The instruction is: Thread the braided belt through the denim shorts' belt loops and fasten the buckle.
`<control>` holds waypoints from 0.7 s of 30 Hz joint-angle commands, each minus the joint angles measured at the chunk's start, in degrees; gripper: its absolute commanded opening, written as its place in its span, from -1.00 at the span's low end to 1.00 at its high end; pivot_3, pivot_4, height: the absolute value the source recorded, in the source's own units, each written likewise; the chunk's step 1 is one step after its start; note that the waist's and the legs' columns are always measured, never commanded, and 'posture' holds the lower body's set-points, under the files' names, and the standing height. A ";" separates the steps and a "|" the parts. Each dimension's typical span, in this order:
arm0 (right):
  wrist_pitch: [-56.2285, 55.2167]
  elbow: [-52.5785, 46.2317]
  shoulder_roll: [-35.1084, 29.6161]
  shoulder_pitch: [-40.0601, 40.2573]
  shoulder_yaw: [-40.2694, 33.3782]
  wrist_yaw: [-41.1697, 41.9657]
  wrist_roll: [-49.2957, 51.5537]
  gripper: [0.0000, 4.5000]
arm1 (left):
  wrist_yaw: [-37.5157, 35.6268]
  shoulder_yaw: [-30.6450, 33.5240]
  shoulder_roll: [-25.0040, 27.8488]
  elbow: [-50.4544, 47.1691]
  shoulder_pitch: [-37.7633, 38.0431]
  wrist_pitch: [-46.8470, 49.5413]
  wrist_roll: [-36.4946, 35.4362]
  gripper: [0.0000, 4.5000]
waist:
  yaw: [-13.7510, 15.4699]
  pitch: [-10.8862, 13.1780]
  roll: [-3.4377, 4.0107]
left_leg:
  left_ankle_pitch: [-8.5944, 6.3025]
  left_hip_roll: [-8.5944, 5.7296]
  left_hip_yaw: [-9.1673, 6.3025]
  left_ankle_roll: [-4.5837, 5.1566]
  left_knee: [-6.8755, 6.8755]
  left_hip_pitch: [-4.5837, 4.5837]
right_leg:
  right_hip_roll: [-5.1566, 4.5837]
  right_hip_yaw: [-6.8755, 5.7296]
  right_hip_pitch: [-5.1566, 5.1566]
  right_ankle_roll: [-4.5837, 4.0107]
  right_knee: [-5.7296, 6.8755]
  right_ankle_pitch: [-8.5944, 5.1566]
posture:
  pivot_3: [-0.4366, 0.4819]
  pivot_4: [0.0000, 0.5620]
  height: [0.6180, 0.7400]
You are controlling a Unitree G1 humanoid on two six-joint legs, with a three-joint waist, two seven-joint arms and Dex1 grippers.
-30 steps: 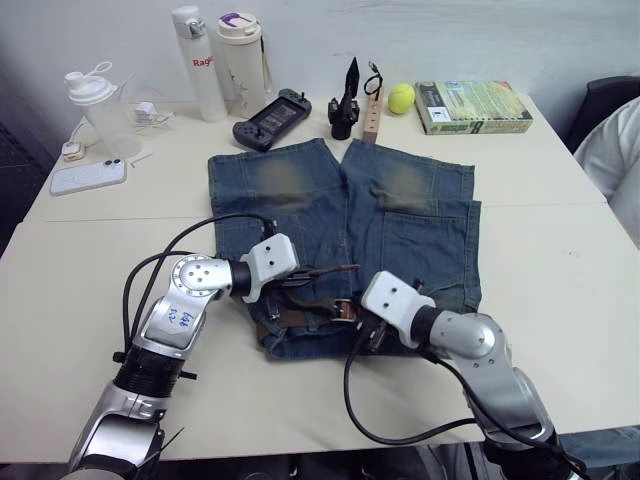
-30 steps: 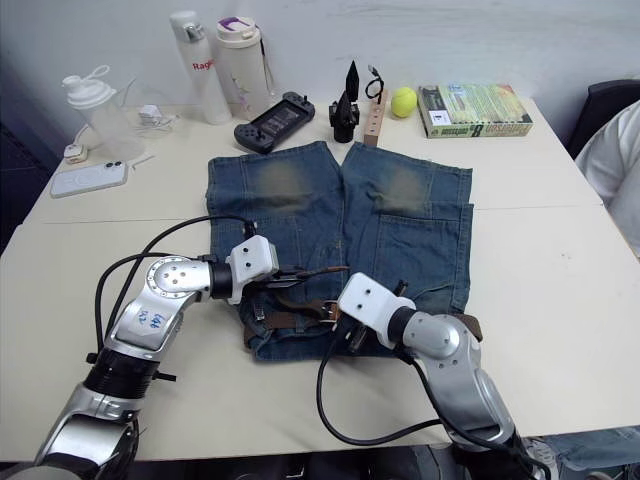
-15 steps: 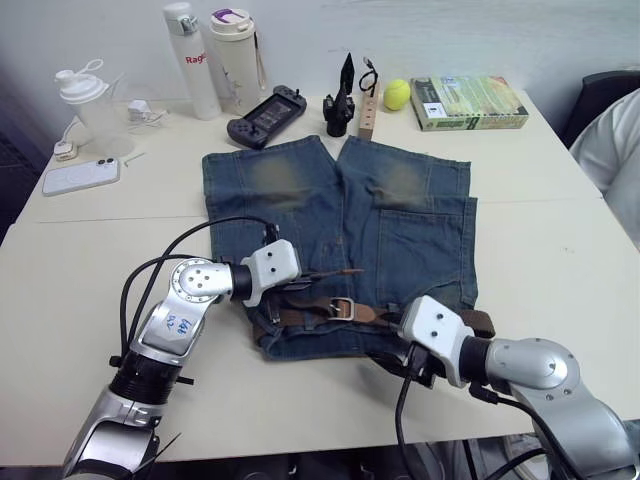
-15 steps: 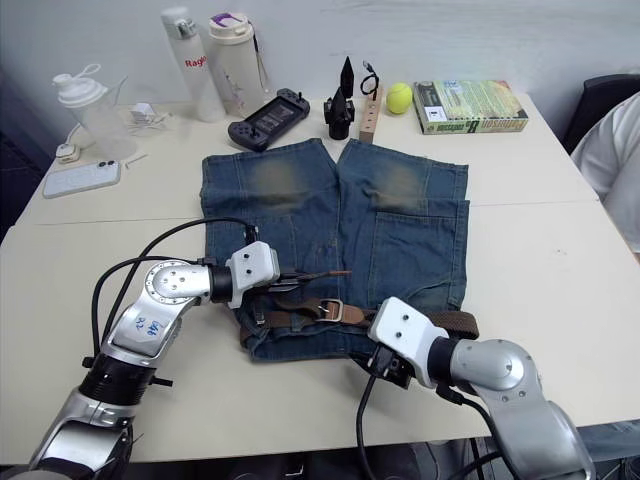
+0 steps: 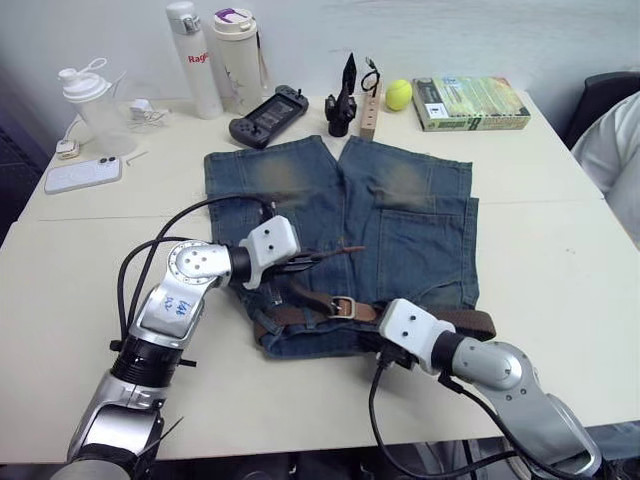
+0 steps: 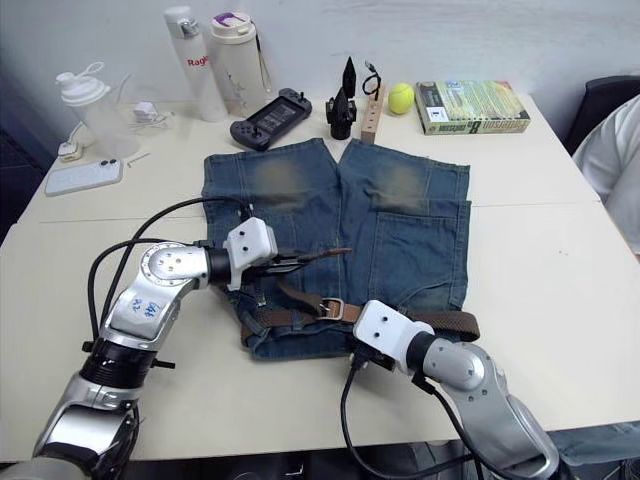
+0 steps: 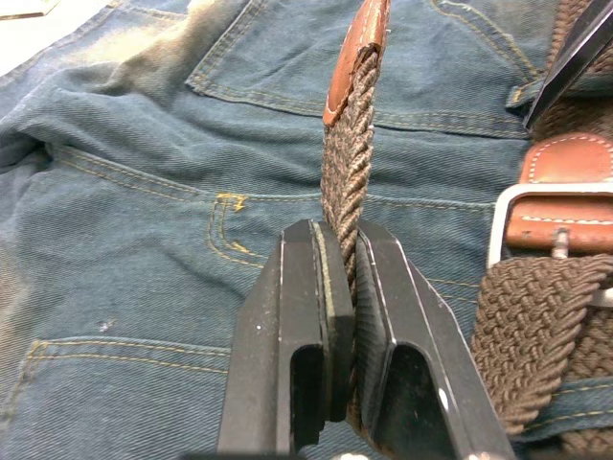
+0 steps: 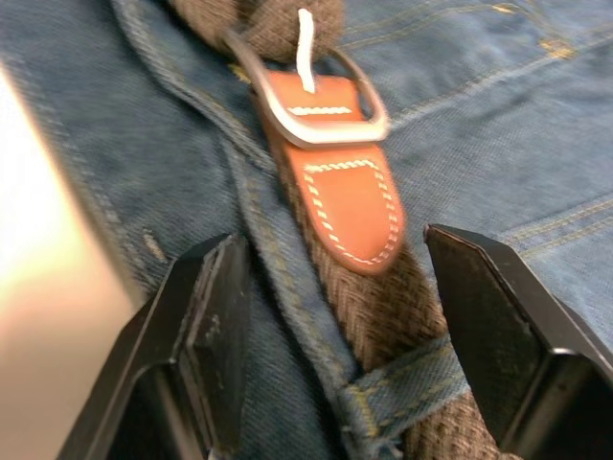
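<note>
The denim shorts (image 5: 400, 230) lie flat on the table, waistband towards me. The braided belt (image 5: 455, 322) runs along the waistband, its silver buckle (image 5: 343, 306) near the middle. My left gripper (image 7: 343, 240) is shut on the belt's free end, just behind the leather tip (image 7: 356, 53), and holds it raised over the shorts (image 7: 144, 192). My right gripper (image 8: 335, 254) stands open astride the belt (image 8: 378, 316), just short of the buckle (image 8: 311, 120), holding nothing. One of the belt loops (image 8: 407, 393) crosses the strap between its fingers.
Along the table's far edge stand two bottles (image 5: 187, 50), a shaker cup (image 5: 90, 100), a phone (image 5: 83, 175), a game controller (image 5: 268, 115), a black stand (image 5: 343, 100), a tennis ball (image 5: 399, 95) and a book (image 5: 470, 102). A person's sleeve (image 5: 615, 160) shows at the right edge.
My right gripper has let go at the buckle and opened, drawn back towards the table's front edge, then come forward to the belt again. The left keeps its hold on the belt end.
</note>
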 commanded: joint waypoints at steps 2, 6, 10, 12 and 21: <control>-0.19 0.24 0.23 -1.03 -0.27 -2.15 -1.52 0.28 | 0.04 0.25 0.48 -0.48 -0.18 -1.04 -0.34 -1.00 | 0.00 0.00 0.00 | 0.00 0.01 0.00 -0.01 0.00 0.00 | 0.02 0.00 0.00 0.00 0.00 0.00 | -0.05 -0.47 0.67; 0.08 -0.42 -0.09 -1.68 0.19 -1.66 -1.14 -0.22 | 0.04 -0.28 0.79 -0.62 0.32 -0.85 0.17 -1.00 | 0.05 0.00 0.00 | 0.02 0.01 0.02 -0.01 0.02 0.00 | 0.01 0.01 0.00 0.00 0.03 0.00 | -0.05 -0.47 0.67; 1.27 -0.37 0.35 -3.53 0.70 -1.74 -1.41 -0.97 | -0.29 -1.22 1.82 -0.53 0.82 -0.67 1.19 -1.00 | -0.01 0.00 0.00 | 0.02 0.00 0.02 -0.01 0.03 0.00 | 0.02 0.01 0.00 0.00 0.04 0.00 | -0.05 -0.47 0.67; 2.09 -0.51 0.84 -4.25 0.67 -1.88 -1.25 -0.97 | -0.30 -1.35 2.02 -0.50 0.84 -0.61 1.23 -1.00 | 0.01 0.00 0.00 | 0.02 0.00 0.02 -0.01 0.04 0.00 | 0.02 0.01 -0.01 0.00 0.06 0.00 | -0.05 -0.47 0.67; 2.42 0.28 0.37 -8.09 1.38 -2.20 -2.81 -0.97 | -1.87 -3.09 4.95 -0.54 1.43 0.15 2.80 -1.00 | -0.07 0.00 0.00 | 0.02 0.00 0.06 0.00 0.05 0.01 | 0.03 0.03 -0.04 0.00 0.10 0.00 | -0.05 -0.47 0.67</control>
